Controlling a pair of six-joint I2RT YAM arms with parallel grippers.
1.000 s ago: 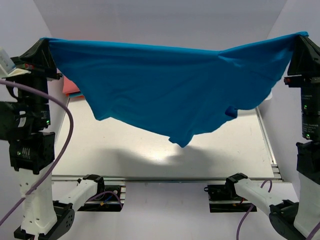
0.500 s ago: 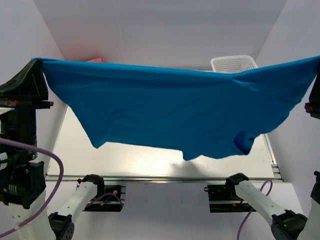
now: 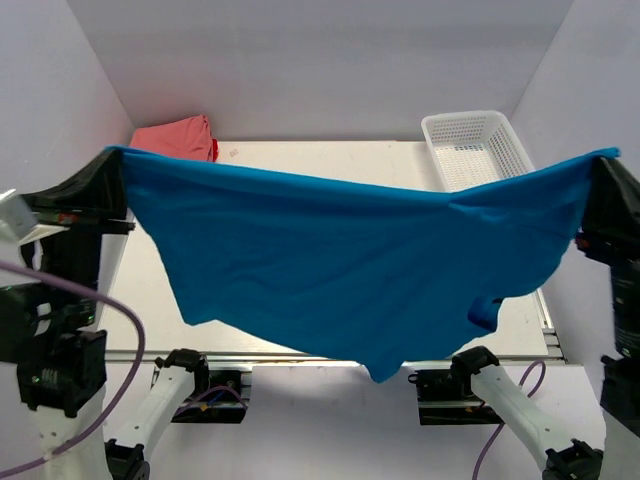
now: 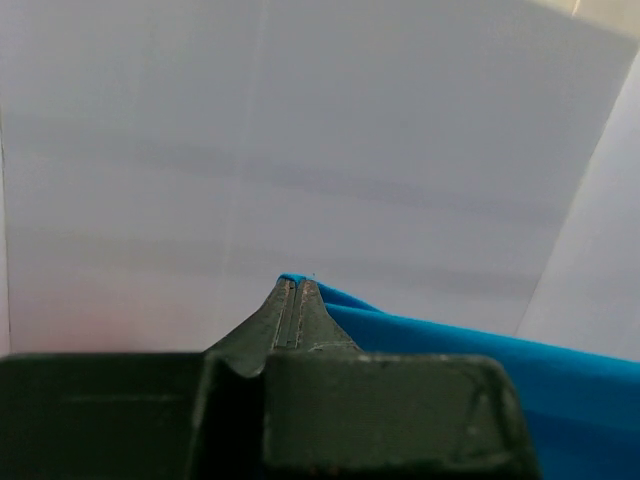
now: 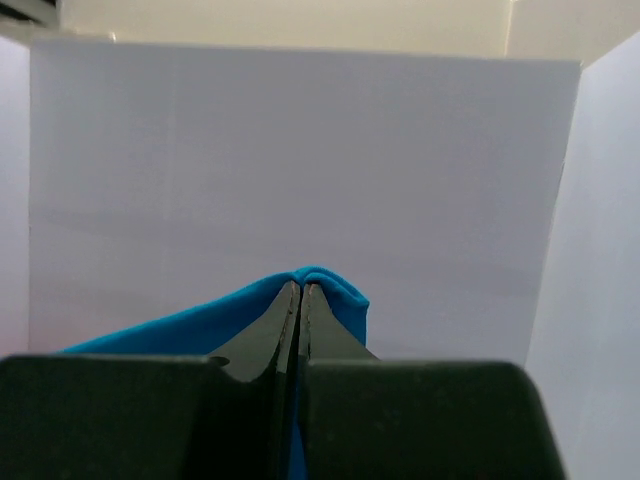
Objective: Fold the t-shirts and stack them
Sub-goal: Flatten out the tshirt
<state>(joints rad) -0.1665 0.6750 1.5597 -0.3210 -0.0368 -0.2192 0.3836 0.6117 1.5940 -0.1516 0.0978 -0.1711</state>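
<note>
White-walled worktop (image 3: 330, 158) underneath. Blue t-shirt (image 3: 340, 260) hangs stretched in air above it. One top corner pinched by left fingers (image 4: 282, 318), other by right fingers (image 5: 282, 320); both pairs pressed together on cloth. Sagging hem hides near worktop edge. Folded salmon shirt (image 3: 172, 135) back left, partly covered. Basket (image 3: 478, 150) back right.

The table (image 3: 320, 158) carries a folded salmon shirt (image 3: 172, 135) and a white basket (image 3: 468, 117).

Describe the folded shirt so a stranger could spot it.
Find the table, then its far left corner. The folded salmon-pink shirt lies there, beyond the blue t-shirt held up in the air. It is the only pink cloth; the white basket sits far right.
</note>
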